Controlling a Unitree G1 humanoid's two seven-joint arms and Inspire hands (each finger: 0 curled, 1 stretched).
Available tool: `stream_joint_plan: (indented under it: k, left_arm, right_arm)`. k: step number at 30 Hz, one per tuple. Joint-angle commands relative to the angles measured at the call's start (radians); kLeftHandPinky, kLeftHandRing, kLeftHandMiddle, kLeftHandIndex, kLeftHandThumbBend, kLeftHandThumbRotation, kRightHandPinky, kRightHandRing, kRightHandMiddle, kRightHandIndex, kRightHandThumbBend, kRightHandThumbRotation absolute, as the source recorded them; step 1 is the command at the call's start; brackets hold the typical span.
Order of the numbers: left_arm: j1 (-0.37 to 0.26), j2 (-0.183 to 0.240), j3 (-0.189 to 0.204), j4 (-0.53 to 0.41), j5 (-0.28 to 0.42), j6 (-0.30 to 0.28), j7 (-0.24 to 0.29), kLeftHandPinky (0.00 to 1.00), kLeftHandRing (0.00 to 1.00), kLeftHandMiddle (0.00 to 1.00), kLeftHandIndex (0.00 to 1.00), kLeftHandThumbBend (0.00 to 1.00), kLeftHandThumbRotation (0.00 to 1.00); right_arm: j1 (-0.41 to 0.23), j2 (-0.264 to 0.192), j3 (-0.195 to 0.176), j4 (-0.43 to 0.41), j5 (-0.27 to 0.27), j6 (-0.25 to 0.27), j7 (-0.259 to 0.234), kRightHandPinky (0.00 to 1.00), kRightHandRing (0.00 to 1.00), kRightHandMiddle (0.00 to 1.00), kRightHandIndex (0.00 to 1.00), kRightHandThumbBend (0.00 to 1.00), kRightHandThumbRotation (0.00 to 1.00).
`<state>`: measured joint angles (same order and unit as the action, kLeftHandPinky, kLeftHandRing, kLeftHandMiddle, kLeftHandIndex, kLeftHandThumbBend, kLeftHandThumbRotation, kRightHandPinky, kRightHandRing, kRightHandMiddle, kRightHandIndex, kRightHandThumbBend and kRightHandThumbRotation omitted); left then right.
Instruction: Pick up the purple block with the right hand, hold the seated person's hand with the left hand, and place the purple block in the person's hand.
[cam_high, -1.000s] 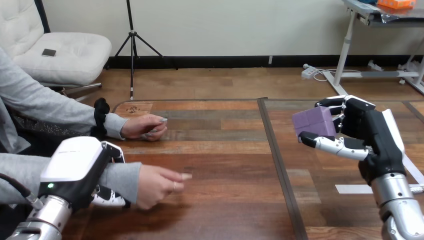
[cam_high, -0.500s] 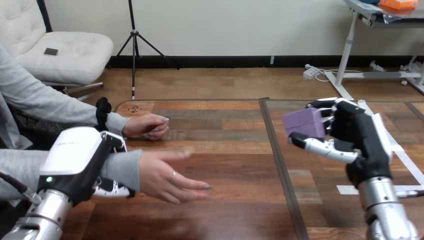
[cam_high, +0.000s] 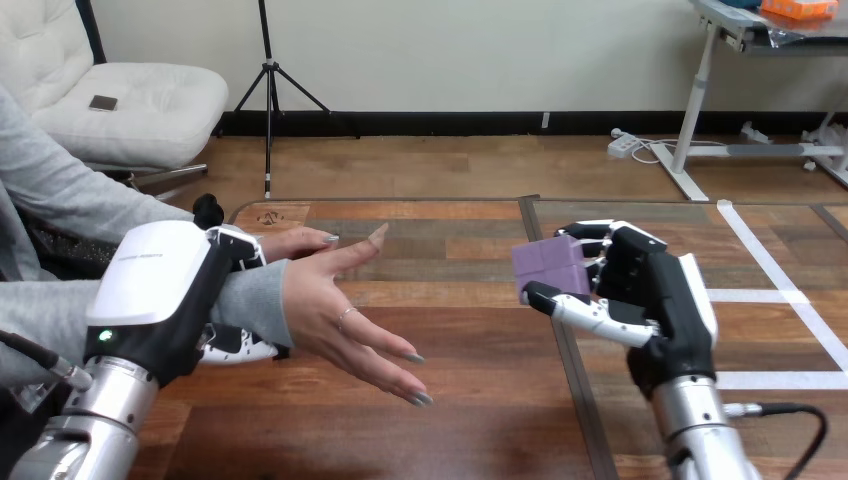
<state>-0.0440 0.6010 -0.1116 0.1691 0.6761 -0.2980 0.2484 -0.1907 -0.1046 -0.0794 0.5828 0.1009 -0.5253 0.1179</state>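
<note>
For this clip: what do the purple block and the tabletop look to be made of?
Purple cube-shaped block, held in the robot's right hand: probably foam or matte plastic; its faces are flat, dull and glare-free, which leaves it open. Brown plank-patterned table: wood or wood-look laminate, with visible grain, mixed brown boards and a soft sheen.

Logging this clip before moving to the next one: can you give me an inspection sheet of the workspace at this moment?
surface: wooden table, dark seam down its middle
job's things: purple block held above the table, apart from the person's nearer hand, which is open and raised
clutter: nothing seen
hands: left hand curled round the person's wrist; right hand pinching the block
cables: nothing seen between the hands
surroundings: person's farther hand rests on the table
</note>
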Motion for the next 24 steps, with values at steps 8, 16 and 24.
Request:
stream_joint_plan:
  k: [8, 16, 24]
  left_arm:
    - [-0.131, -0.063, 0.054, -0.124, -0.016, -0.023, 0.067, 0.18, 0.23, 0.3, 0.31, 0.77, 0.0]
    - [-0.137, -0.082, 0.051, -0.135, -0.006, -0.009, 0.059, 0.17, 0.23, 0.29, 0.3, 0.77, 0.0]
    - [-0.145, -0.102, 0.043, -0.14, 0.014, 0.002, 0.068, 0.16, 0.22, 0.28, 0.3, 0.77, 0.0]
  right_arm:
    - [-0.025, 0.111, 0.025, -0.117, 0.018, 0.028, -0.027, 0.31, 0.35, 0.41, 0.43, 0.83, 0.0]
    - [-0.011, 0.154, 0.036, -0.148, 0.037, 0.061, -0.017, 0.3, 0.35, 0.41, 0.43, 0.83, 0.0]
    - [0.011, 0.192, 0.058, -0.193, 0.026, 0.114, -0.032, 0.3, 0.35, 0.41, 0.43, 0.83, 0.0]
